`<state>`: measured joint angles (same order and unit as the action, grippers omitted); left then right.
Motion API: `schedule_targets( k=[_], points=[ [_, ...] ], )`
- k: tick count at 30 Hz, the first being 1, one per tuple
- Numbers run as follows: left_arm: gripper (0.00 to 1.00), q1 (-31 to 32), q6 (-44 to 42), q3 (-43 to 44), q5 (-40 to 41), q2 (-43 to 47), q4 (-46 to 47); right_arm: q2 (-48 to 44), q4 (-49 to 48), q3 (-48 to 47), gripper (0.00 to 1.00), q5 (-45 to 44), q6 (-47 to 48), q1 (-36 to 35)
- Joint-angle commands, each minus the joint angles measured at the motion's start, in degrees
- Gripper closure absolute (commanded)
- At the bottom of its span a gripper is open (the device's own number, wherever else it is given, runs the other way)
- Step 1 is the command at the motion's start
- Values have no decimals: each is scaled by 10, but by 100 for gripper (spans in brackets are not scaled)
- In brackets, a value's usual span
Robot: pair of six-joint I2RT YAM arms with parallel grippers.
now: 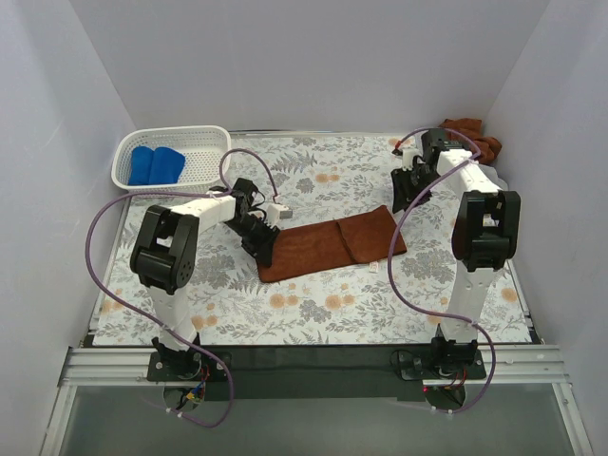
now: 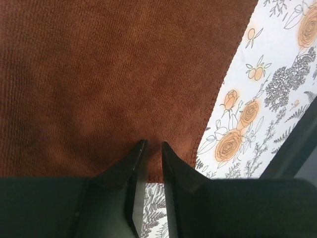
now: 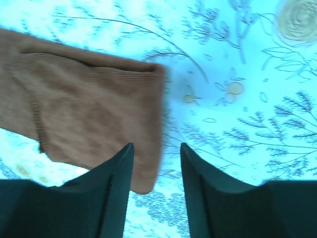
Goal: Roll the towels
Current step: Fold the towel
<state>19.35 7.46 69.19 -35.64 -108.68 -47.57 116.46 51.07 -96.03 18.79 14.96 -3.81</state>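
Note:
A rust-brown towel point(image 1: 332, 245), folded into a long strip, lies flat across the middle of the flowered table. My left gripper point(image 1: 264, 242) is at its left end. In the left wrist view the jaws point(image 2: 153, 144) stand a narrow slit apart, with the towel flat beneath the tips. My right gripper point(image 1: 404, 195) hovers over the strip's right end. In the right wrist view it point(image 3: 156, 146) is open, and the towel's corner point(image 3: 89, 109) lies below its left finger. Two rolled blue towels point(image 1: 157, 164) lie in the basket. Another rust-brown towel point(image 1: 472, 138) is bunched at the back right.
A white perforated basket point(image 1: 204, 152) stands at the back left corner. White walls enclose the table on three sides. A small white tag point(image 1: 373, 268) lies just in front of the strip. Purple cables loop over both arms.

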Motion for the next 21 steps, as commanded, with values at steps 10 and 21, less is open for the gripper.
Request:
schedule_targets(
  k=[10, 21],
  points=[
    [88, -5, -17, 98, 158, -68, 27, 63, 11, 35, 89, 93, 2, 8],
    [83, -63, -66, 417, 80, -266, -52, -54, -40, 275, 75, 300, -16, -44]
  ],
)
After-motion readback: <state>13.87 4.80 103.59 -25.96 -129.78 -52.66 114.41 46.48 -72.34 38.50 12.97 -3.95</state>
